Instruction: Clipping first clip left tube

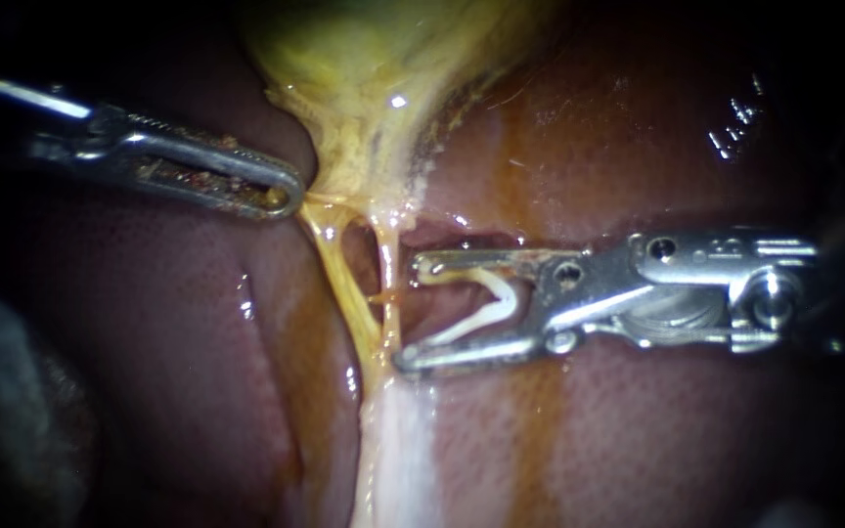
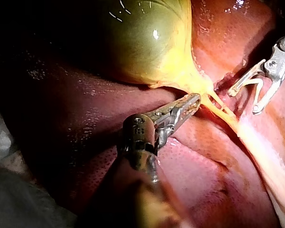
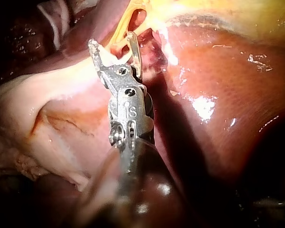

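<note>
The right instrument (image 1: 408, 311) holds a white clip (image 1: 497, 301) between both wide-spread jaws, its tips just beside the right tube (image 1: 388, 269). The left tube (image 1: 342, 284) lies just beyond, outside the jaws. The left instrument (image 1: 284, 192) has its jaws closed on the gallbladder (image 1: 374, 78) at its neck.

Left instrument (image 1: 286, 191): dull silver metal. Jaws long, narrow and round-tipped, with a long slot (image 1: 246, 184) through them. Fine teeth along the edge, brown flecks on the steel. Wrist (image 2: 138, 130) is a darker, blocky joint with a round pin. Shaft dark.

Right instrument (image 1: 411, 313): brighter silver. Two thin straight jaws fork from a flat hinge plate. Small round rivets (image 1: 567, 275) on the plate, and a bigger round screw (image 1: 773, 303) farther back. Stamped marks on the housing behind the rivets. Shaft dark.
</note>
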{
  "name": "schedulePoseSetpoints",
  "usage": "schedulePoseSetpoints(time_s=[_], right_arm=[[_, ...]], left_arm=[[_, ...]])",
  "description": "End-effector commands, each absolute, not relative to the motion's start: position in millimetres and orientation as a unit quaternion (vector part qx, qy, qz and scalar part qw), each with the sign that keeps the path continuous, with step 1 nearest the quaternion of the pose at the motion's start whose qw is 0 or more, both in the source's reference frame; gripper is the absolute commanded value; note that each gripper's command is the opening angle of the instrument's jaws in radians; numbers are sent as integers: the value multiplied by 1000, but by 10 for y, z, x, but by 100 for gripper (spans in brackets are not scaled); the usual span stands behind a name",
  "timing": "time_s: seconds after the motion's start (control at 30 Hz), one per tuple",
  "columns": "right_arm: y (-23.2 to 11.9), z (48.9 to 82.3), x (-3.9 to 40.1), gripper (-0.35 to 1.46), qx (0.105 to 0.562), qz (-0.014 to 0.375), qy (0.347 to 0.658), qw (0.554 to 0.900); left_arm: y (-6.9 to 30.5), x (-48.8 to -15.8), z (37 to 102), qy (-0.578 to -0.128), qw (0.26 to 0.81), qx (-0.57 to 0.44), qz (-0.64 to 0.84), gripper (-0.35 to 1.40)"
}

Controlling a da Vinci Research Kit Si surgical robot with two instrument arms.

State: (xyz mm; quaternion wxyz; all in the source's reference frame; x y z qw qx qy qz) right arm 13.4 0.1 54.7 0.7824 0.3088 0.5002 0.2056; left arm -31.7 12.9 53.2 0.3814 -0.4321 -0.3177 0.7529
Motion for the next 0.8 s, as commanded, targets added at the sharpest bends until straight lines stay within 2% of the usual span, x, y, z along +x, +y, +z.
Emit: schedulePoseSetpoints(time_s=[0.03, 0.8], right_arm=[[1, 548, 136, 49, 314, 211, 497, 781], [-22, 581, 168, 49, 339, 215, 484, 777]], left_arm=[[129, -318, 532, -318, 382, -432, 753, -35], [128, -320, 531, -317, 383, -432, 753, -35]])
